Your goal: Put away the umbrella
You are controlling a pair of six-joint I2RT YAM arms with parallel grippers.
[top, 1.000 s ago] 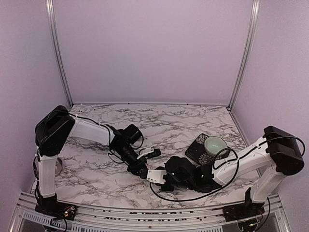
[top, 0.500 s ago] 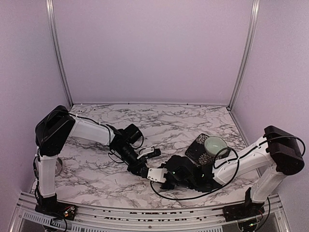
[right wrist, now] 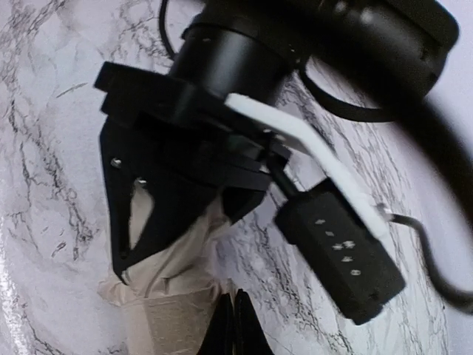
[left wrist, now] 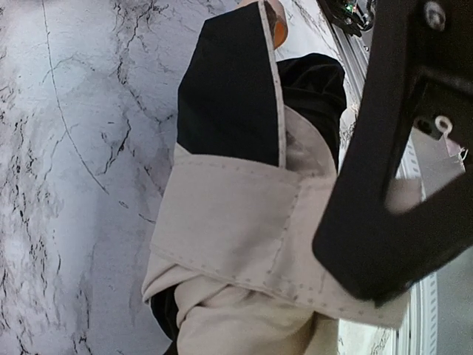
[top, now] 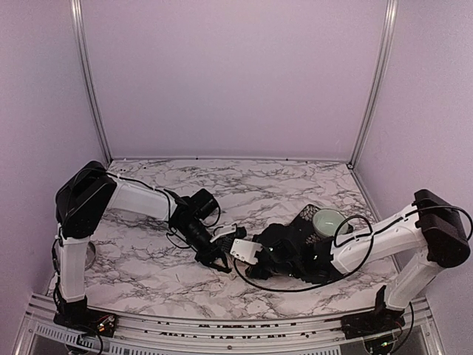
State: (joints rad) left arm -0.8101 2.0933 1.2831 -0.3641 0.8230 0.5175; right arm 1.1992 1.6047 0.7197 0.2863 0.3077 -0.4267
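The umbrella (left wrist: 236, 222) is a bundle of cream-beige fabric with black lining that fills the left wrist view above the marble table. My left gripper (right wrist: 174, 244) is shut on its beige folds; one black finger (left wrist: 392, 192) crosses the fabric. In the right wrist view the umbrella (right wrist: 166, 314) hangs below the left gripper's fingers. My right gripper (right wrist: 236, 333) is shut, its tips pressed together right beside the beige band, with nothing visible between them. From above, both grippers meet at the table's front centre, left gripper (top: 214, 257) and right gripper (top: 238, 255), hiding most of the umbrella.
A pale green bowl (top: 329, 220) rests on a black patterned holder (top: 304, 225) at the right. A black cable (top: 273, 287) loops near the front rail (top: 222, 325). A round metal object (top: 91, 255) sits behind the left arm's base.
The right gripper's jaws have closed, and its wrist has moved away from the front edge and slightly to the right. The left gripper has kept its hold and barely shifted.
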